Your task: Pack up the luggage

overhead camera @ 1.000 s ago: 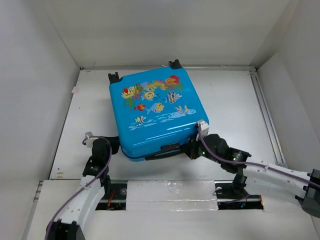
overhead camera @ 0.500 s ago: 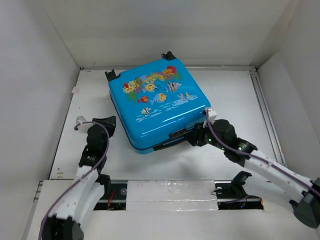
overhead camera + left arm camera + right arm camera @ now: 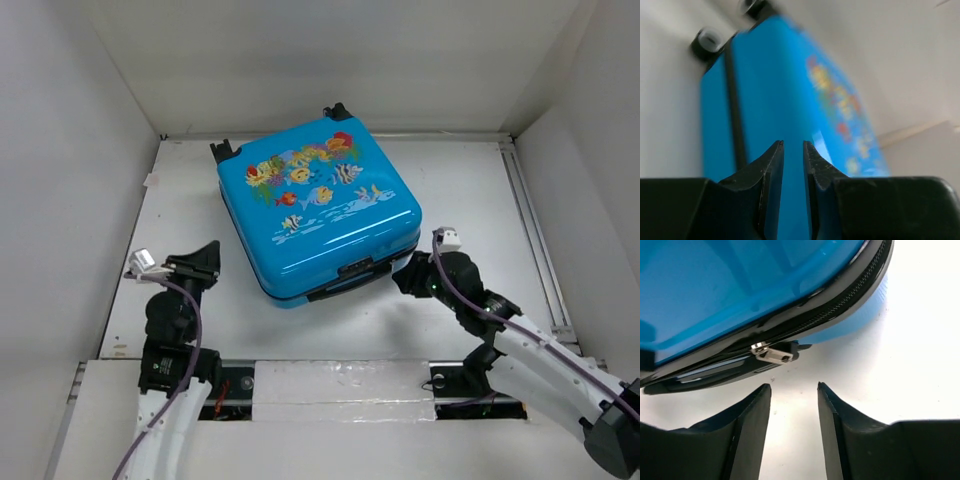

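Top external: suitcase (image 3: 315,205) released

Left gripper (image 3: 207,254) has backed off its left side, fingers barely parted, empty. Closed suitcase lies print-up between them. Right gripper (image 3: 405,276), fingers apart, has let go near the zipper pull (image 3: 772,356).

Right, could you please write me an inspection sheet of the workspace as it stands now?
Surface: white table, with a taped strip along its near edge.
Job's things: blue luggage lying fish print up, wheels toward the far wall, zipper pull at its near edge.
Clutter: one small pale scrap at the table's left edge; I cannot tell what it is.
Grippers: left gripper slightly open, empty, apart from the case's left side; right gripper open, empty, just short of the zipper pull.
Cables: purple cable along each arm, off the case.
Surroundings: white walls on three sides.
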`<state>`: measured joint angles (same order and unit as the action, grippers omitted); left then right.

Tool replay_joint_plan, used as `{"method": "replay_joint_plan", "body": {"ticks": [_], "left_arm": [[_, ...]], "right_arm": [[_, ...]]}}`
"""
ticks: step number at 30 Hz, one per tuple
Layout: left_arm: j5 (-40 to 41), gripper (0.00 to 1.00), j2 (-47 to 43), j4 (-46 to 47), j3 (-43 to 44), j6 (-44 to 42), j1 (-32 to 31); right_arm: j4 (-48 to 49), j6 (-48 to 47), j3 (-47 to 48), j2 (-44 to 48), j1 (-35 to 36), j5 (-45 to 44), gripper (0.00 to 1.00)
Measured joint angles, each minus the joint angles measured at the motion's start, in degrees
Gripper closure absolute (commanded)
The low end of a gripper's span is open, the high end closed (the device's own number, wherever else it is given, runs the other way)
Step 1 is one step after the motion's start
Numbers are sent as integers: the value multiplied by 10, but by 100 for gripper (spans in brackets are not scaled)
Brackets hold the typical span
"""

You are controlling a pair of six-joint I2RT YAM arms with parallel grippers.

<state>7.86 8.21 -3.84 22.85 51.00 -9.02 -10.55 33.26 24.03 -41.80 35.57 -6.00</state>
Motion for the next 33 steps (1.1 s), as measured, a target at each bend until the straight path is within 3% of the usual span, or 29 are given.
{"method": "replay_joint_plan", "body": {"ticks": [3, 11, 13, 24, 29, 30, 33], "left_arm": [[-5, 82, -7, -39, -58, 10, -3], [-33, 82, 125, -10, -140, 25, -4], [-42, 82, 132, 3, -147, 27, -4], [-94, 83, 167, 85, -183, 26, -4], [-112, 84, 202, 115, -183, 13, -4], [-117, 84, 209, 123, -183, 10, -4], [-137, 84, 235, 153, -184, 4, -4]], "right_arm": [[19, -7, -6, -28, -4, 3, 49], [85, -29, -6, -40, -3, 8, 49], [95, -35, -6, -59, -3, 6, 55], [127, -55, 3, -110, 10, -12, 69], [137, -63, 7, -122, 26, -42, 90], [137, -65, 8, -123, 30, -50, 100], [138, -66, 8, -123, 44, -75, 100]]}}
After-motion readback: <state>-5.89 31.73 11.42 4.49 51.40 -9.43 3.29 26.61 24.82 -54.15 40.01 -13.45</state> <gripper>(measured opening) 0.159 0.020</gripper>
